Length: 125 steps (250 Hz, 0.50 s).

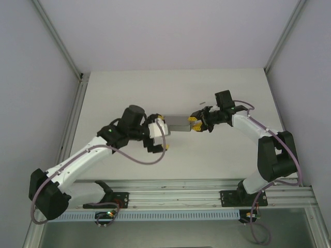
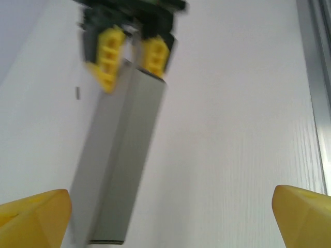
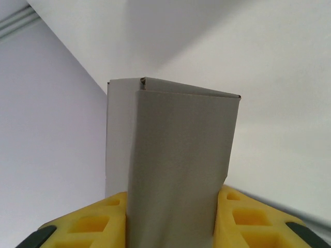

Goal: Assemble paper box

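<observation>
**Top view.** The paper box, a folded grey sleeve, is over the middle of the table, between the two arms. The right end effector clamps its right end. The left end effector is spread wide at its left end, holding nothing.

**Left wrist view.** The box runs between the wide-apart yellow fingertips to the right end effector.

**Right wrist view.** Both yellow pads press the box.

The right gripper is blurred and cut off at 12 o'clock of the left wrist view; fingertips of the left gripper are cropped at 5 and 7 o'clock. The near end of the paper box is hidden between yellow pads at 6 o'clock
</observation>
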### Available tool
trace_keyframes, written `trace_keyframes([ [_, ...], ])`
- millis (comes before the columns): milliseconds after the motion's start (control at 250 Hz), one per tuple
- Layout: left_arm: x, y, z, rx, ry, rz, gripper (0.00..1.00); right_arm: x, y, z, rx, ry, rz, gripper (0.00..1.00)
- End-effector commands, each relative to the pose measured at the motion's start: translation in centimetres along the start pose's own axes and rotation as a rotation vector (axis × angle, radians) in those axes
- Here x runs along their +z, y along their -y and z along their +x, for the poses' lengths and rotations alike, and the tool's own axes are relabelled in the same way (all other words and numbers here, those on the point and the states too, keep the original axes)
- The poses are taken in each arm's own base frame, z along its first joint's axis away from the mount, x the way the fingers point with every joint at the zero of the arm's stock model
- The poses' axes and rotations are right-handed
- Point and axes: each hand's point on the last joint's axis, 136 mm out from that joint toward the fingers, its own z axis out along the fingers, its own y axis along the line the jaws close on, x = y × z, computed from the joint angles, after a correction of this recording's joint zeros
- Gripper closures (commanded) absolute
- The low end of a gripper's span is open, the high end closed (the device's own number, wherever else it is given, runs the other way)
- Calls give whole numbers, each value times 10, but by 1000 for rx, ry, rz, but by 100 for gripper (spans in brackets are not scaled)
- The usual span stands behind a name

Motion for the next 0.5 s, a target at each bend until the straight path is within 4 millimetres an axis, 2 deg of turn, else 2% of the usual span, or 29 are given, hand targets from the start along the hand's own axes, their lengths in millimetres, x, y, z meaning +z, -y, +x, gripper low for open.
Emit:
trace_keyframes([
  [0,5,-18,13,175,-77,-95,0,-2,1,27,114,-141,19,72],
  [124,15,-22,17,199,-151,-55,0,-2,6,31,124,-152,30,72],
  [264,31,-47,20,203,-195,-133,0,-2,11,36,128,-171,51,75],
  [419,37,-48,12,201,-172,-134,0,-1,14,32,140,-168,36,76],
  [495,33,-48,8,208,-155,-152,0,-1,16,29,145,-166,36,78],
])
